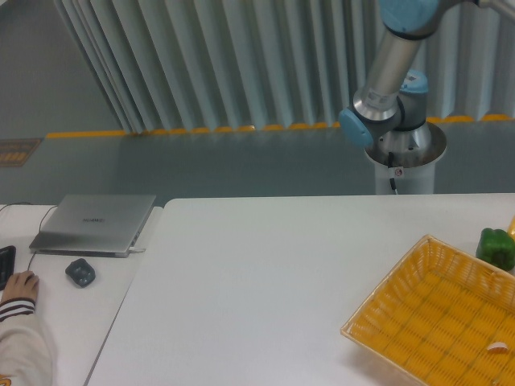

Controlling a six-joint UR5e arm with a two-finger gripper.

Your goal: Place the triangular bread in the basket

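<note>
On the white counter [265, 273] at your right sits the yellow basket [418, 310], holding only a tiny pale scrap [499, 347]; a green pepper [496, 247] lies beside it. You see no triangular bread and no claw, so placement looks undone.

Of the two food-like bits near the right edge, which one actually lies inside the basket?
The tiny pale scrap lies on the yellow basket weave; the green pepper sits outside, beyond its far rim.
</note>
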